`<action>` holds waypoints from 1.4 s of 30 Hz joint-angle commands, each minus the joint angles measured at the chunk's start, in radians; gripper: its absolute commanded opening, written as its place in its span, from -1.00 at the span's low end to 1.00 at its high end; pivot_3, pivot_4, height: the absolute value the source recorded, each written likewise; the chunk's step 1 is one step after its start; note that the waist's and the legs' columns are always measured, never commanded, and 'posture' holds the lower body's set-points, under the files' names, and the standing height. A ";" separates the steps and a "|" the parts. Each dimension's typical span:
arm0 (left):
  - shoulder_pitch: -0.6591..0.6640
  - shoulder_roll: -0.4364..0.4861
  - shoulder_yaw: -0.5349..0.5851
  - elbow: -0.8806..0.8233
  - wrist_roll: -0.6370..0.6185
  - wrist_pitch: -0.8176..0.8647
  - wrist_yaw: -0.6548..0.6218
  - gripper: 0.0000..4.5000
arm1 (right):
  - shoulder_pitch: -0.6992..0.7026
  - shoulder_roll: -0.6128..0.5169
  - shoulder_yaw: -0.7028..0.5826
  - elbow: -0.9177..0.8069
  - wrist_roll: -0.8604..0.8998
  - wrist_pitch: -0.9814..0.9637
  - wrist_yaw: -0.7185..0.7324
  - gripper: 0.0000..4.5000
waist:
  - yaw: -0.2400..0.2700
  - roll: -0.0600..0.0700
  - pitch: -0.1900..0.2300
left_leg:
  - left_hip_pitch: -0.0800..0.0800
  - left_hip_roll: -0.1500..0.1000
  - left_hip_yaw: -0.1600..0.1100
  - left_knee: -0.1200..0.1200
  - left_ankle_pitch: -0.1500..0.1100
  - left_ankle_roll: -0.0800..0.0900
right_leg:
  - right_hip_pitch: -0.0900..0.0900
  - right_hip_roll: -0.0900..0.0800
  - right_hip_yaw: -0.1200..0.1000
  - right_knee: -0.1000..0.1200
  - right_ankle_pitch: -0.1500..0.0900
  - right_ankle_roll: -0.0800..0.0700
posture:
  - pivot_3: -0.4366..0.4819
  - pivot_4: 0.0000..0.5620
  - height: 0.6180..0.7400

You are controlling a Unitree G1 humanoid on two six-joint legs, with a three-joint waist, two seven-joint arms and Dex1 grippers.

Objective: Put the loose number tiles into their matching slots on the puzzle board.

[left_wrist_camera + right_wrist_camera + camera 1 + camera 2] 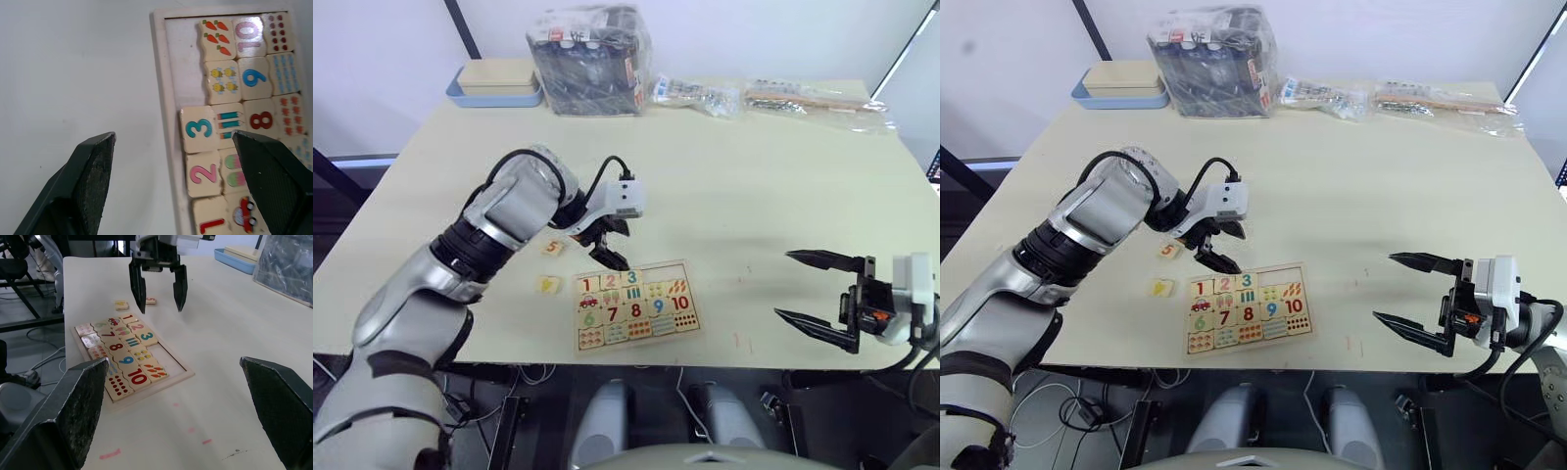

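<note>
Number tiles 1 (208, 225), 2 (204, 174) and 3 (198, 129) sit in the top row of the puzzle board (636, 304), which lies flat on the table (754, 196) near its front edge. The two slots beside the 3 are bare wood. Below and beside them the board holds tiles 6 to 10 and picture tiles.

The right jaws (1415, 294) hover over the table's front edge, well apart from the board on its right side, spread wide and holding nothing.

The left jaws (605, 247) hang just above the board's far left corner, close to the 2 and 3, also wide open and empty.

Two loose tiles lie on the table to the left of those jaws: a tile with a yellow mark (548, 285), whose digit I cannot read, just beside the board's left edge, and the 5 tile (554, 247) a little farther back.

Far behind both jaws, at the table's back edge, stand a blue tray with a wooden box (495, 82), a plastic-wrapped dark pack (590, 61) and several clear bags (764, 98).
</note>
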 commanded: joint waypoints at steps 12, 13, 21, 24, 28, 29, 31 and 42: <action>0.117 0.039 0.073 -0.064 0.022 -0.153 0.001 -0.97 | -0.013 0.006 -0.003 0.000 -0.001 -0.016 0.003 1.00 | -0.001 0.000 0.000 | 0.000 0.000 0.000 0.000 0.000 0.000 | 0.000 0.000 0.000 0.000 0.000 0.000 | -0.05 -0.47 1.00; 0.123 0.045 0.072 -0.068 0.026 -0.158 -0.004 -0.97 | -0.012 0.006 -0.003 -0.001 -0.001 -0.016 0.003 1.00 | -0.001 0.000 0.000 | 0.000 0.000 0.000 0.000 0.000 0.000 | 0.000 0.000 0.000 0.000 0.000 0.000 | -0.05 -0.47 1.00; 0.146 0.059 0.070 -0.084 0.046 -0.174 -0.022 -0.97 | -0.014 0.007 -0.001 -0.004 -0.001 -0.013 0.001 1.00 | 0.000 0.000 0.000 | 0.000 0.000 0.000 0.000 0.000 0.000 | 0.001 0.000 0.000 0.000 0.000 0.000 | -0.05 -0.47 1.00; 0.148 0.060 0.066 -0.088 0.058 -0.175 -0.026 -0.97 | -0.013 0.007 -0.001 -0.008 -0.001 -0.013 0.000 1.00 | 0.000 0.000 0.000 | 0.000 0.000 0.000 0.000 0.000 0.000 | 0.001 0.000 0.000 0.000 0.000 0.000 | -0.05 -0.47 1.00; 0.152 0.058 0.062 -0.097 0.068 -0.173 -0.034 -0.97 | -0.012 0.008 0.000 -0.011 -0.001 -0.013 -0.001 1.00 | 0.000 0.000 0.000 | 0.000 0.000 0.000 0.000 0.000 0.000 | 0.001 0.000 0.000 0.000 0.000 0.000 | -0.05 -0.47 1.00; 0.152 0.056 0.062 -0.099 0.070 -0.172 -0.036 -0.97 | -0.012 0.008 0.001 -0.012 -0.001 -0.013 -0.002 1.00 | 0.000 0.000 0.000 | 0.000 0.000 0.000 0.000 0.000 0.000 | 0.001 0.000 0.000 0.000 0.000 0.000 | -0.05 -0.47 1.00; 0.151 0.053 0.060 -0.102 0.074 -0.170 -0.040 -0.97 | -0.013 0.008 0.001 -0.013 0.000 -0.011 -0.003 1.00 | 0.000 0.000 0.000 | 0.000 0.000 0.000 0.000 0.000 0.000 | 0.001 0.000 0.000 0.000 0.000 0.000 | -0.05 -0.47 1.00; 0.145 0.044 0.046 -0.097 0.100 -0.176 -0.059 -0.97 | -0.012 0.007 0.003 -0.018 0.001 -0.008 -0.005 1.00 | 0.000 0.000 0.000 | 0.000 0.000 0.000 0.000 0.000 0.000 | 0.001 0.000 0.000 0.000 0.000 0.000 | -0.05 -0.47 1.00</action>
